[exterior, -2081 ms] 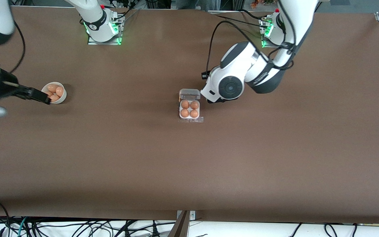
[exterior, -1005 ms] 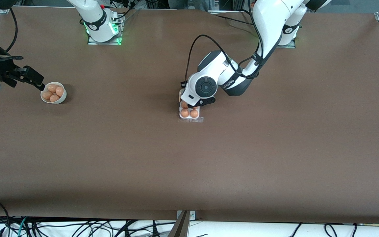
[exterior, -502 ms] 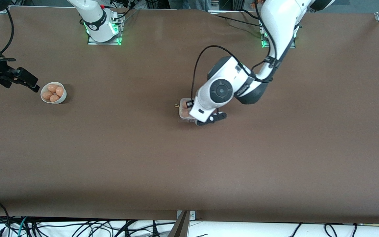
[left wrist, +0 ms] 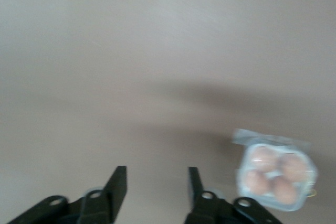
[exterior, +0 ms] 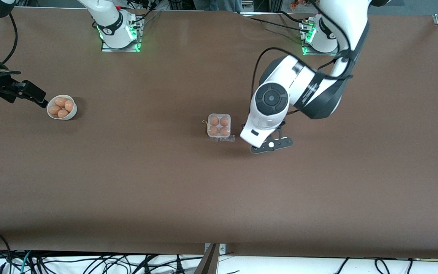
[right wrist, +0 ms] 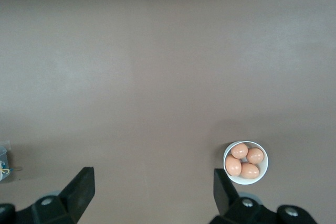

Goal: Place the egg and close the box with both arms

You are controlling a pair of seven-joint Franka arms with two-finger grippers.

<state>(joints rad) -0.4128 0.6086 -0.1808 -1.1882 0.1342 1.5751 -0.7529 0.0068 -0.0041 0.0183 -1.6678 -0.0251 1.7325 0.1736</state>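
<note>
Box [exterior: 219, 126] sits mid-frame on the desk [exterior: 127, 182], clear lid down over four eggs, front flap lying flat toward the camera, likely still unlatched. Left tool [exterior: 272, 145] hovers over bare desk just beside the box, fingers parted, empty. Right tool [exterior: 32, 95], wide open and empty, waits over the desk beside the bowl [exterior: 62, 107] of spare eggs, frame's left edge. No legible writing.

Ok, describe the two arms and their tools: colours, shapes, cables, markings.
The left arm is glossy white with rounded shells, black joint bands, a round dark grey joint cap and looping black cables. Its black two-finger left tool has flat fingers. The right arm has a white base lit green. The black right tool has blocky fingers.
</note>
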